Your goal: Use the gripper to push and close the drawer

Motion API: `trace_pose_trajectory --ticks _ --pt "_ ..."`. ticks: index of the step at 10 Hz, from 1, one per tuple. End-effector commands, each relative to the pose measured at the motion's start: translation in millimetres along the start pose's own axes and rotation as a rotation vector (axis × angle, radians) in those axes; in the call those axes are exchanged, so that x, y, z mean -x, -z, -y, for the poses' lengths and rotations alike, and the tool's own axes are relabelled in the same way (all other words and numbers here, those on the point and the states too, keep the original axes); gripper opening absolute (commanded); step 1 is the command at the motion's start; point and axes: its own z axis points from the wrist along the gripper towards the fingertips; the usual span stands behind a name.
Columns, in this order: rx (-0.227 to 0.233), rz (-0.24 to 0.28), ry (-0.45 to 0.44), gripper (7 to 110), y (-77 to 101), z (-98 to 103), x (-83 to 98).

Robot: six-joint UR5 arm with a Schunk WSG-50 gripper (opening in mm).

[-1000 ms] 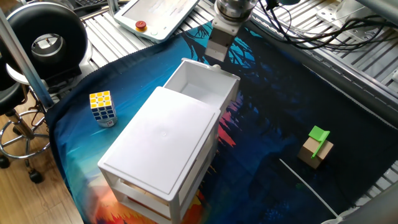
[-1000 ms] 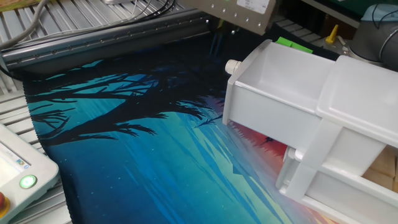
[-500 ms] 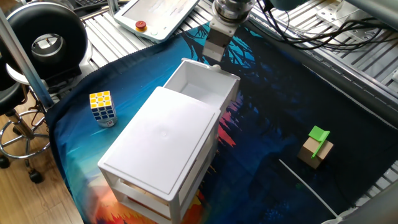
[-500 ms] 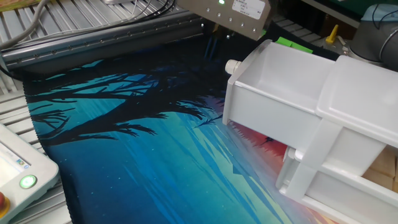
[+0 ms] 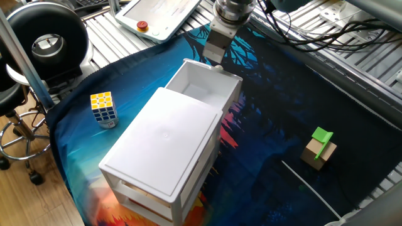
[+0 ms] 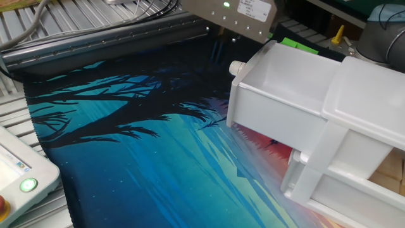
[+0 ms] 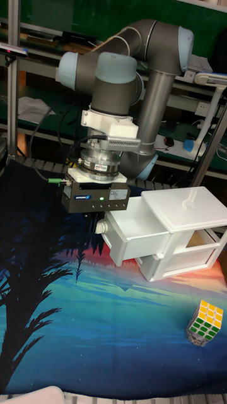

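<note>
Drawer [image 5: 204, 85] at the top of the white cabinet [image 5: 164, 147] stands pulled out toward the far end of the counter [image 5: 276, 119], its tray empty and its small front knob [image 6: 236, 66] sticking out from the front wall. I see the gripper [image 7: 98, 222] hanging just beyond that front wall, right by the knob. From the tall fixed view its boxy body, with a small green light on its face, sits level with the drawer's front, and the dark fingers [image 7: 100, 225] poke down beside the knob. Whether they touch the knob or the wall I cannot tell. The gripper stands nearly closed.

The cabinet rests on a cloth [image 6: 126, 139] printed with dark palm shapes over blue and orange. A colour cube [image 5: 103, 108] stands on a small round holder on the cloth well apart from the cabinet's side. On the other side, well away, sits a small wooden block with a green piece on top [image 5: 320, 148]. A white control tablet with a red button [image 5: 157, 17] lies at the far edge, beyond the cloth.
</note>
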Motion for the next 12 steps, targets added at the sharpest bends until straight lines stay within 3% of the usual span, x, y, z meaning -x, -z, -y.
trace_pose_trajectory --ticks 1,2,4,5,9,12 --pt "0.022 -0.009 0.004 7 0.4 -5 -2.9" --pt "0.023 -0.002 0.006 7 -0.5 -5 -1.4" --pt "-0.063 -0.012 0.057 7 -1.3 17 -5.2" --pt "-0.067 -0.008 0.058 7 -1.8 18 -4.4" --pt "-0.051 0.001 0.060 7 -3.8 14 -2.3" --pt "0.000 -0.004 0.067 7 -4.5 1 -4.0"
